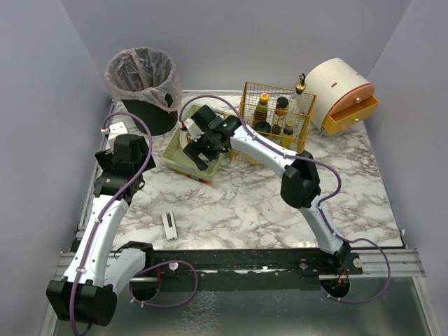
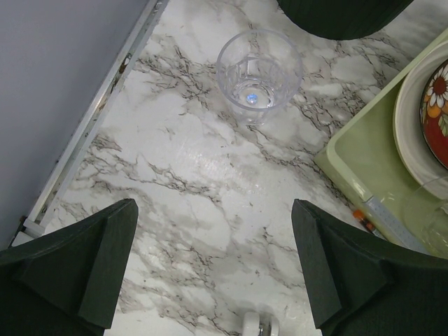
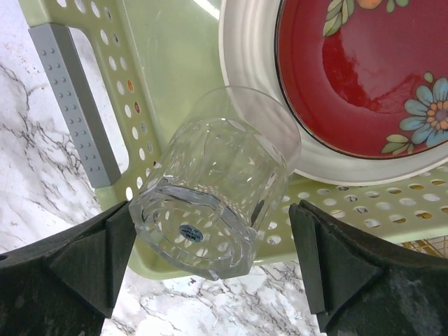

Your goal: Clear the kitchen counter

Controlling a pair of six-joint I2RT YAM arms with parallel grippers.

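Note:
The white marble kitchen counter (image 1: 245, 203) holds a pale green plastic tray (image 1: 173, 152) at the back left. My right gripper (image 1: 199, 142) hangs over the tray, jaws wide open. In the right wrist view a clear faceted glass (image 3: 210, 203) lies tilted in the tray (image 3: 168, 56) between my fingers, leaning on a white plate with a red floral centre (image 3: 357, 70). My left gripper (image 1: 126, 142) is open and empty above bare counter (image 2: 210, 161). A second clear glass (image 2: 257, 73) stands upright ahead of it, apart from the fingers (image 2: 112, 245).
A black trash bin with a pink liner (image 1: 143, 87) stands at the back left, just past the upright glass. A yellow wire basket of bottles (image 1: 276, 115) and a round cream drawer box (image 1: 343, 94) stand at the back right. A small white object (image 1: 169, 225) lies near the front edge.

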